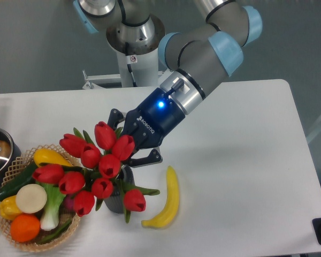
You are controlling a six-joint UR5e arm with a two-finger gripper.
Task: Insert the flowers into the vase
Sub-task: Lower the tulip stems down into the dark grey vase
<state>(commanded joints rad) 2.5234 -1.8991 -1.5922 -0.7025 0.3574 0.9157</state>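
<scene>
My gripper [129, 147] grips the flowers [96, 168] by the stems, tilted over the vase [117, 199], so the stems can enter its opening.

You see an arm [203, 51] of grey cylindrical segments with light blue joint caps. A silver ring joins the wrist to the claw [129, 140], whose dark blue glossy body carries white lettering, a lit blue indicator and black fingers.
</scene>
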